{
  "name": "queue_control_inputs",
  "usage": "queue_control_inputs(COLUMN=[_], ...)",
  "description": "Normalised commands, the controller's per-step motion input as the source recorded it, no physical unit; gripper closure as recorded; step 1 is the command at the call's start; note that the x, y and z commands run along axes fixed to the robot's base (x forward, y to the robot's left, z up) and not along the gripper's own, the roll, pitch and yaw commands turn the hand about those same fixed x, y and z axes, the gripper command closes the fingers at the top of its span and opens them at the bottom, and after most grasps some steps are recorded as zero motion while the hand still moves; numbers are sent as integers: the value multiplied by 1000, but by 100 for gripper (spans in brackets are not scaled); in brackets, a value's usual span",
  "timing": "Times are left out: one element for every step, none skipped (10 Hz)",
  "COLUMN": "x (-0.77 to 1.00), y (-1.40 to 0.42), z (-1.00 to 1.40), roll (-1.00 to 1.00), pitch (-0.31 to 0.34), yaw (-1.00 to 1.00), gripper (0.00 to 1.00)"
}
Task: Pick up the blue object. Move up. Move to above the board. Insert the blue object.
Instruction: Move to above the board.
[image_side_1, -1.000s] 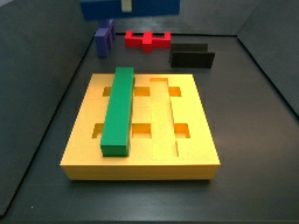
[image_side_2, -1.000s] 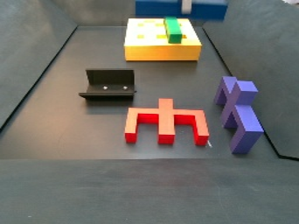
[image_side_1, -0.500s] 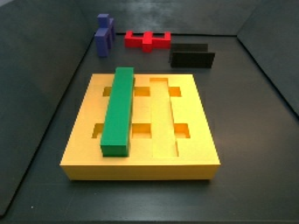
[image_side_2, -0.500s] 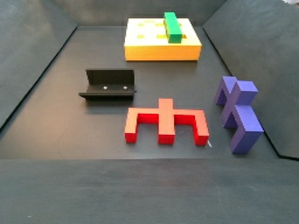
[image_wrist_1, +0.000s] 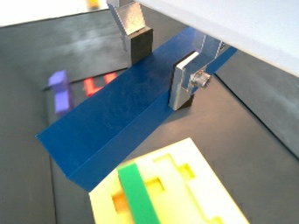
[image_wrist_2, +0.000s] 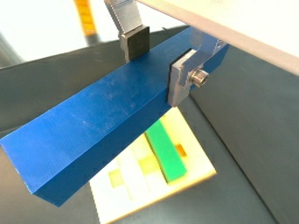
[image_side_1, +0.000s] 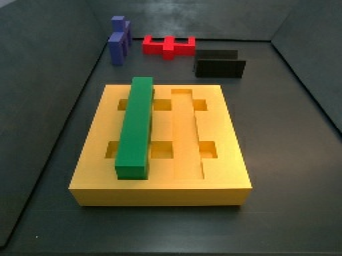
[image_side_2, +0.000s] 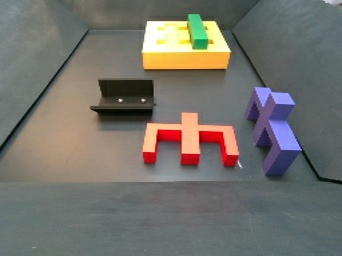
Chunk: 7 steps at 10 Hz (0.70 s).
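High over the bench, out of both side views, the hand (image_wrist_1: 160, 61) is clamped on the blue object (image_wrist_1: 122, 122), with the board (image_wrist_2: 152, 185) below; I'd say it's carrying across, and next must line up over a free groove beside the green bar (image_side_1: 135, 125)
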Motion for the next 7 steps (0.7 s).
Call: queue_control_inputs(x=[136, 86, 71, 69, 67, 62, 59], y=[-310, -203, -130, -95, -63, -51, -39], z=[81, 60, 46, 38, 28, 22, 22], roll=[-13, -10, -10, -8, -7, -5, -3], pitch=[64, 65, 69, 75, 84, 92, 103], yaw=[1000, 1000, 1000, 1000, 1000, 1000, 1000], gripper=[100, 100, 100, 100, 100, 100, 100])
